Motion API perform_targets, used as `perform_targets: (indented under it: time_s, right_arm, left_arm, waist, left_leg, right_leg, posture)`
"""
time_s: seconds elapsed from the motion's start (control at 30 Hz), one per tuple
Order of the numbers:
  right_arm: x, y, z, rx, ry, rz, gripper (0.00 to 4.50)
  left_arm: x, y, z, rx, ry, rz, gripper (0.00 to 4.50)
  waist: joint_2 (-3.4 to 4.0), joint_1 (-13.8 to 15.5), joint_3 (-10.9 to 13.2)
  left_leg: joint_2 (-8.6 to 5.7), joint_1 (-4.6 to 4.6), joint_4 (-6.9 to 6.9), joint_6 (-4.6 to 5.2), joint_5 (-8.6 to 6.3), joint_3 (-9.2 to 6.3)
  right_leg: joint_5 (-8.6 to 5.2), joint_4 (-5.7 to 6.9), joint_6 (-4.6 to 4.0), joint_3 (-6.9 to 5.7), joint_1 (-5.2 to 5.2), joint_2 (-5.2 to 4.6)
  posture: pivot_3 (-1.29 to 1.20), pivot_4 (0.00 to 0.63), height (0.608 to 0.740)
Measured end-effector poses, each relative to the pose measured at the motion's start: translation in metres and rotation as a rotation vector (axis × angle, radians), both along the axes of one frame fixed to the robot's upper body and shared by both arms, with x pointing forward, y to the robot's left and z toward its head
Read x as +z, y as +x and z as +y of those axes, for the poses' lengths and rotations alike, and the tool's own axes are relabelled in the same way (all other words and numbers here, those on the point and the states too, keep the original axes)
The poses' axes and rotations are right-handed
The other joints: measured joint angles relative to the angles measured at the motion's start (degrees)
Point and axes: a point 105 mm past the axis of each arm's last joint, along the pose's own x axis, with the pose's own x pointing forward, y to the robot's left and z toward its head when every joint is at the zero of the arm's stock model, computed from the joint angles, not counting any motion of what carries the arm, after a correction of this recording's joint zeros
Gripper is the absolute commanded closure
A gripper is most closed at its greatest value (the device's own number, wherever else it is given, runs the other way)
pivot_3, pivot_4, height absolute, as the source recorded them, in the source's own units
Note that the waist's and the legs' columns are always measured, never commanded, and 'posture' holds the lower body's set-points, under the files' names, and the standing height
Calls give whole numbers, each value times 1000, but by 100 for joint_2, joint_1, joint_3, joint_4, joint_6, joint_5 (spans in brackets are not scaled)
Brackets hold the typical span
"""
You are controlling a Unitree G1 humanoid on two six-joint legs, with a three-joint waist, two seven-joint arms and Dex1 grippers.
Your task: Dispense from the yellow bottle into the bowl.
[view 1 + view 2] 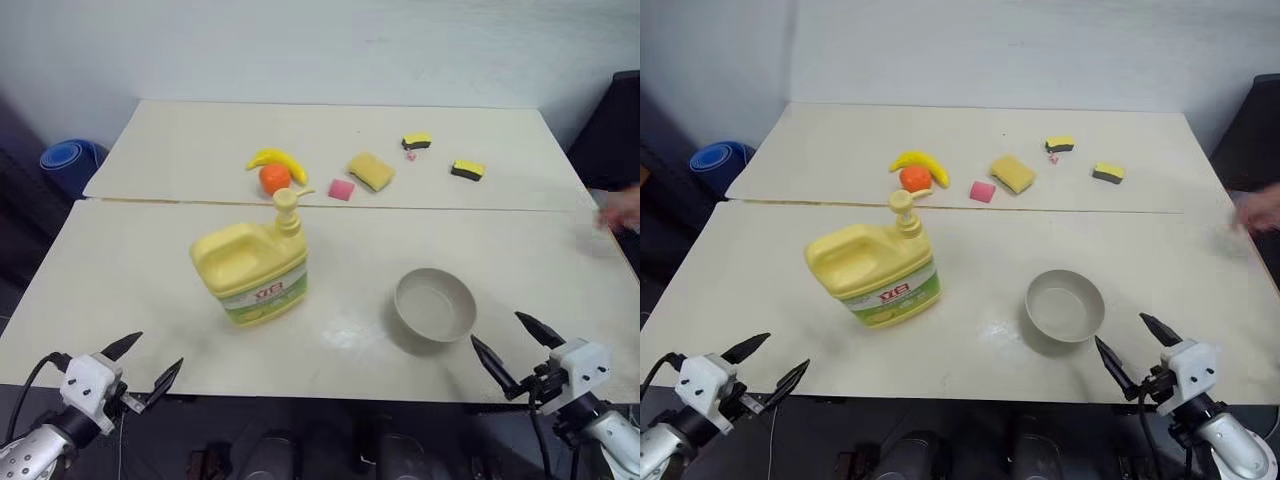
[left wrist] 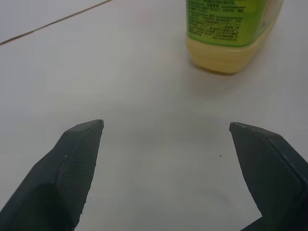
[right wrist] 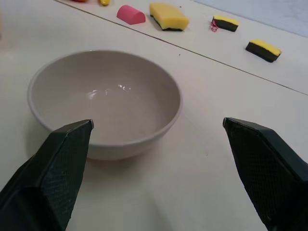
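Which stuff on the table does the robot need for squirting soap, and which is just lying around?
Needed:
yellow bottle
bowl
left gripper, open
right gripper, open

Just lying about:
banana
orange
pink piece
yellow sponge
two yellow-and-black sponges

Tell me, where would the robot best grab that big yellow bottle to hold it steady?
Probably by the built-in handle of the yellow bottle, coming in from the robot's left with the open left gripper. The bottle stands upright, its body looks wide for the fingers, and the handle side faces left. That leaves the pump head free for the open right gripper, near the bowl.
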Motion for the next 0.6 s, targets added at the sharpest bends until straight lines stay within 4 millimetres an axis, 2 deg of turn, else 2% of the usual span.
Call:
perform_targets:
  time_s: [0.07,0.13,0.23,0.33,0.47,0.6]
  right_arm:
    - [2,-2,3,15,-4,0,0]
    - [8,-6,16,86,-24,15,0]
    - [19,-5,37,192,-55,46,0]
    - [22,9,61,263,-56,100,0]
    - [12,24,78,276,-76,186,0]
    - [-1,35,88,267,-108,232,0]
  left_arm:
    - [0,1,-6,-16,-17,12,37]
    - [6,-2,-18,-92,-58,37,37]
    - [28,-4,-39,-238,-186,43,37]
    - [51,-11,-63,-455,-215,89,37]
    - [72,-8,-81,-543,-270,68,37]
    - [70,-7,-81,-545,-261,80,37]
  waist:
    - [0,1,0]
    - [1,-1,1]
    - [-1,-3,2]
    - [-4,-22,5]
    - [25,11,8]
    - [22,3,9]
  left_leg:
    - [0,0,0,-2,1,0]
    - [3,0,1,-4,-1,0]
    - [6,2,5,-6,-2,-1]
    - [9,7,7,-11,-1,-3]
    - [8,0,5,-35,11,-11]
    - [10,-12,6,-43,9,-11]
  right_leg:
    - [0,0,0,0,0,1]
    - [-1,0,-2,0,0,1]
    - [-3,5,-5,4,1,0]
    - [-7,10,-13,4,1,3]
    - [-9,9,-15,-5,-3,8]
    - [-13,-2,-14,-10,-6,28]
  posture:
    - [0,150,740]
    - [0,150,740]
    - [0,150,740]
    - [0,150,740]
    - [0,150,740]
    - [0,150,740]
